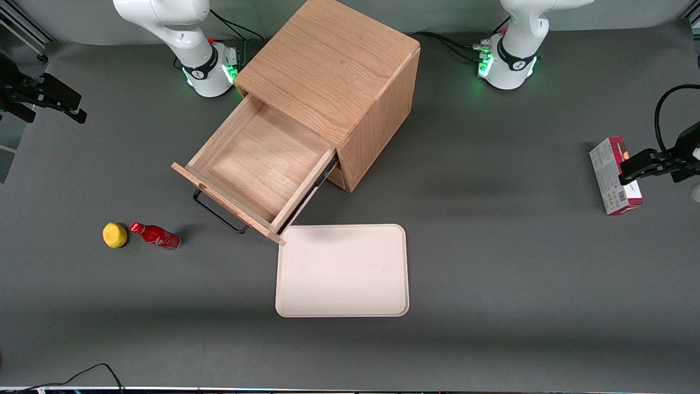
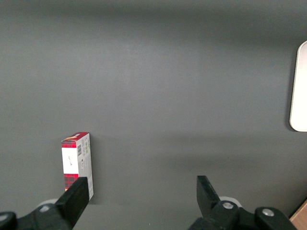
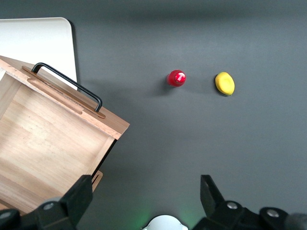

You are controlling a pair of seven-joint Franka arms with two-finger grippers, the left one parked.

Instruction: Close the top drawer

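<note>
The top drawer [image 1: 257,158] of the light-oak cabinet [image 1: 333,65] stands pulled far out, and its plain wood box holds nothing. Its black wire bar handle [image 1: 219,213] is on the front panel, which faces the front camera at an angle. In the right wrist view I see the drawer [image 3: 48,143] and its handle [image 3: 67,81]. My gripper [image 1: 68,104] hangs high above the table toward the working arm's end, well apart from the drawer. It is open [image 3: 146,191] and holds nothing.
A cream tray [image 1: 342,271] lies flat on the table beside the drawer front's corner, nearer the front camera. A red bottle [image 1: 156,235] and a yellow round object [image 1: 115,235] lie near the handle. A red and white box [image 1: 612,175] lies toward the parked arm's end.
</note>
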